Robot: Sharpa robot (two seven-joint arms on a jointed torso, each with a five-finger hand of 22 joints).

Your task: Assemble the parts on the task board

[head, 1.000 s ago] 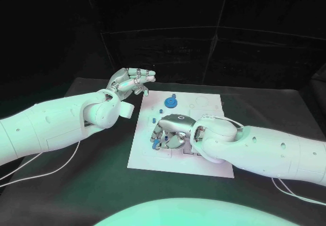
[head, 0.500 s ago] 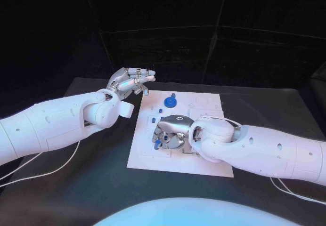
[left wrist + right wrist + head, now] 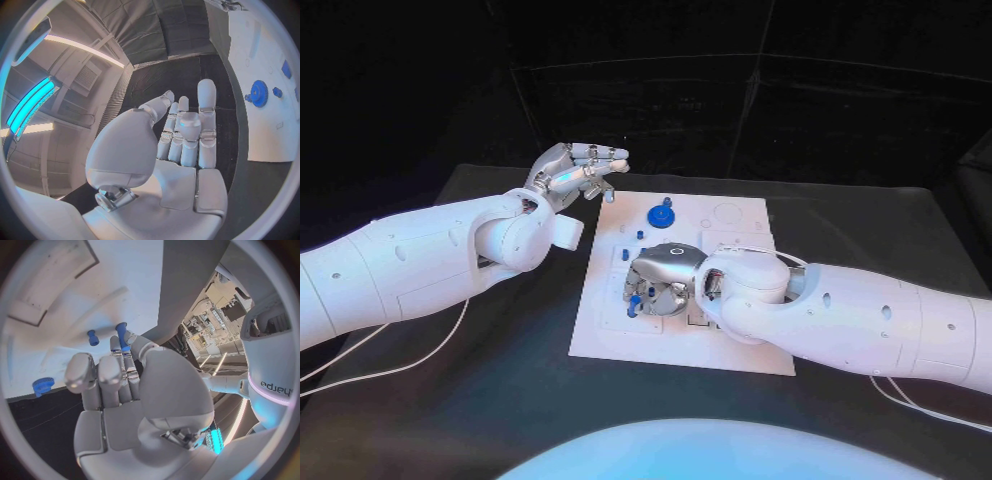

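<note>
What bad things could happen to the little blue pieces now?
The right hand sits low over the board, its fingers among small blue parts; it might knock one over or push it away. It seems to hold a blue peg at its fingertips, which could slip or tilt. The blue gear stands apart, probably safe.

You are looking at a white board (image 3: 740,352) lying on a black table (image 3: 473,400). The parts are showing blue: a gear (image 3: 661,215) on the board's far half, a peg (image 3: 93,337) standing by the right hand, and a piece (image 3: 121,335) at that hand's fingertips. Both hands, left (image 3: 574,172) and right (image 3: 661,277), are gleaming silver on white arms (image 3: 401,265).
</note>
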